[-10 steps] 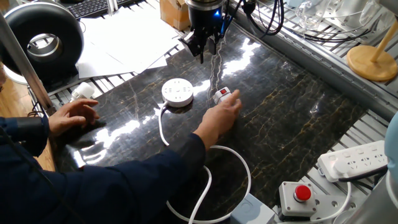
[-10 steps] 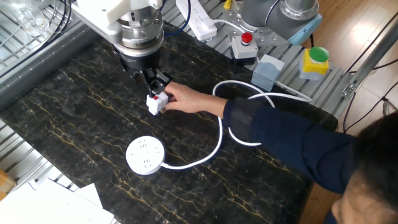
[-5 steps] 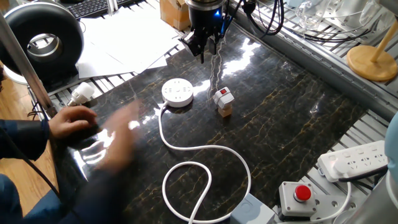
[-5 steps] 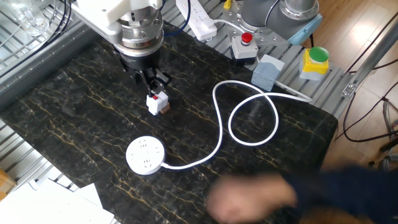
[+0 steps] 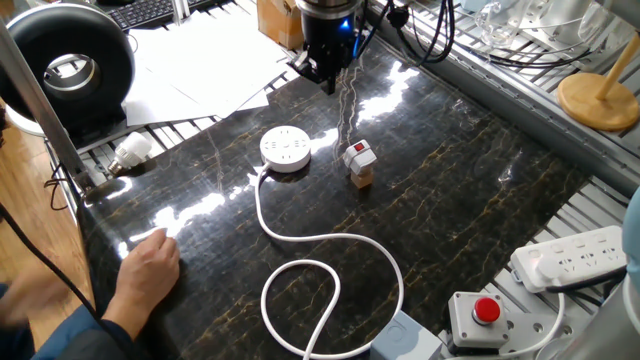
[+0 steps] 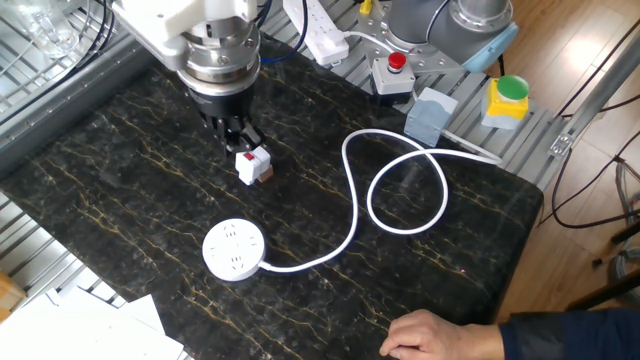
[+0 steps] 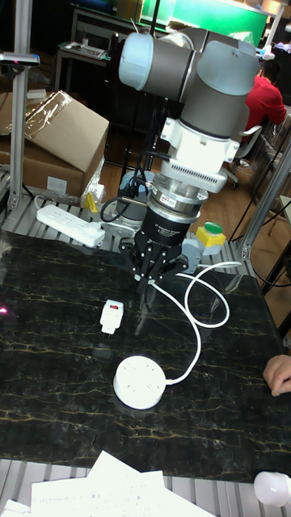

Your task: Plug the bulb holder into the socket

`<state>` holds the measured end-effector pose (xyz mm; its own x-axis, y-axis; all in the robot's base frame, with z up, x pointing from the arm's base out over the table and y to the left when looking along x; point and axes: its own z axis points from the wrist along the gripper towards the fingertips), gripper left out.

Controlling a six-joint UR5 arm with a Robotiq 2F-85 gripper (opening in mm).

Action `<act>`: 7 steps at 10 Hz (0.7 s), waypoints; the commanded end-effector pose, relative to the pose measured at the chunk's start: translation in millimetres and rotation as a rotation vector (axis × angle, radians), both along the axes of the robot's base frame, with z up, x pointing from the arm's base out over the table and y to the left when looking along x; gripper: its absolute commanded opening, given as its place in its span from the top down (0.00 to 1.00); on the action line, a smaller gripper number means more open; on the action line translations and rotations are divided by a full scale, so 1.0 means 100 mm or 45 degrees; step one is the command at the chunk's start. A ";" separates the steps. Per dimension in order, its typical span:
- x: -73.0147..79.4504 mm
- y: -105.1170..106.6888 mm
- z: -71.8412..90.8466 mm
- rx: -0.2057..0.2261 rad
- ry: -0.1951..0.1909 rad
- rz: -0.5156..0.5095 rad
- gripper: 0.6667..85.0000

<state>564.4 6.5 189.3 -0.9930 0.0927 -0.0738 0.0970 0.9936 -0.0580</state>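
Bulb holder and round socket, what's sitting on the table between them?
Nothing: only bare dark tabletop separates the bulb holder from the socket, clearest in the other fixed view.

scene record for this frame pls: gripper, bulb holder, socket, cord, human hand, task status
gripper: above the table, holding nothing; the fingers are shut
bulb holder: standing on a small wooden block on the dark marble table, red switch visible, apart from the socket
socket: round white disc, flat on the table, holes up, nothing plugged in
cord: runs from the socket and curls into a loop
human hand: at the table edge, away from both parts
task status: not plugged in, holder not yet grasped
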 end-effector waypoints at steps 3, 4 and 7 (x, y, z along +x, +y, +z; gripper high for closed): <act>0.19 -0.09 0.24 0.062 -0.084 0.143 0.99; 0.19 -0.18 0.26 0.024 -0.081 0.186 0.99; 0.06 -0.14 0.26 0.045 -0.007 0.085 0.99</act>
<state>575.3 -7.2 211.6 -0.9947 -0.0008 -0.1031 0.0028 0.9994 -0.0343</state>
